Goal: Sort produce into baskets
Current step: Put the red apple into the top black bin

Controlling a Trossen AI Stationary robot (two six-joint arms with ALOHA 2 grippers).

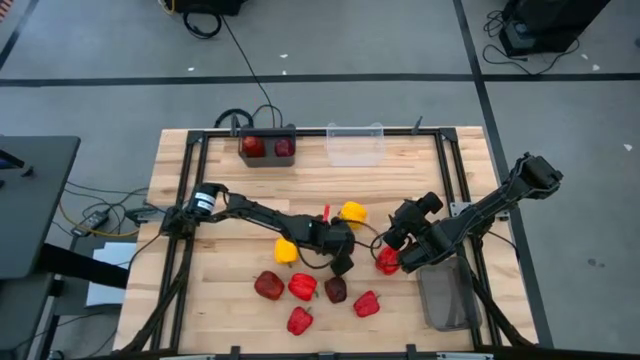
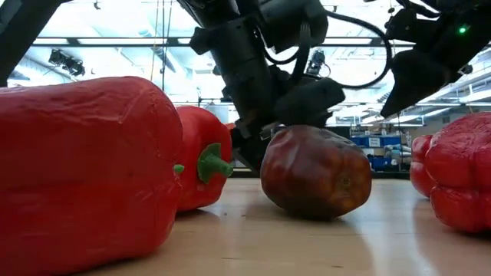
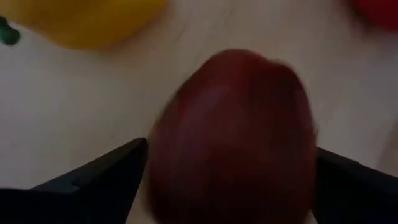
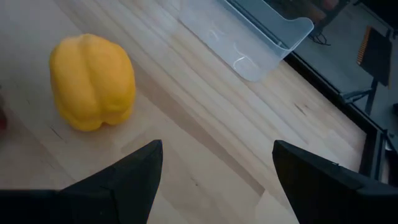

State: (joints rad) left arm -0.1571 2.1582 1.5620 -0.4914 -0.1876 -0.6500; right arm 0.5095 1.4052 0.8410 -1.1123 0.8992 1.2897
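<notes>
Your left hand (image 1: 341,264) is sitting low over the middle of the desk (image 1: 180,160), its two fingers spread wide on either side of a dark maroon fruit (image 3: 233,137) that is resting on the wood (the left wrist view shows a finger flanking each side, with no clear contact yet). The fruit is looking round, firm and smooth-skinned, probably light, so it is likely to roll or squirt out if you are pinching above its widest part; you are better off closing across the broad middle, gently. Beside it a red pepper (image 2: 201,157) is lying near enough to get nudged. Your right hand (image 1: 400,240) is hovering, fingers apart and empty, close to a yellow pepper (image 4: 93,81), with the clear basket (image 4: 249,37) beyond it. The dark grey basket (image 1: 266,148) at the far edge is already holding two maroon fruits.
</notes>
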